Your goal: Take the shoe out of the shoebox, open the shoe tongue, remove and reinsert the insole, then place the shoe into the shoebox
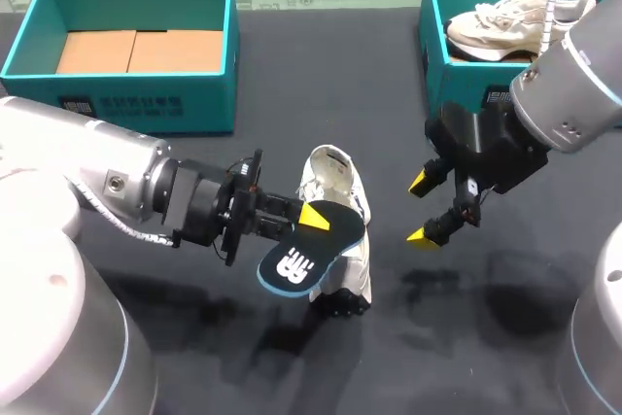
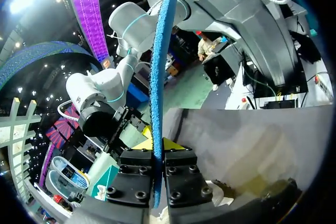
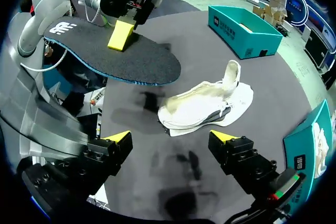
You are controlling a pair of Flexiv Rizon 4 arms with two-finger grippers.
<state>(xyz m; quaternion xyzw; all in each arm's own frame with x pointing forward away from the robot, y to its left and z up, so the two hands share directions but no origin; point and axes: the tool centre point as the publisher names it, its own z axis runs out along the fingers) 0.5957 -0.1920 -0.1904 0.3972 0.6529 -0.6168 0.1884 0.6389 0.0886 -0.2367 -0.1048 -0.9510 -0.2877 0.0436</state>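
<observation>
Left gripper (image 1: 311, 218): clamped on insole (image 1: 292, 261) (raised beside the sneaker (image 1: 342, 182)).
Right gripper (image 1: 424, 209): spread wide, empty.
Reinsertion: steady sneaker, feed toe end first.

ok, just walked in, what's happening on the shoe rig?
The left pincer is shut on the dark insole, holding it just above the white shoe on the table. The right pincer hangs open beside the shoe, touching nothing. The insole is out, not yet back in. The left shoebox has no shoe in it. The right shoebox holds a second shoe.
</observation>
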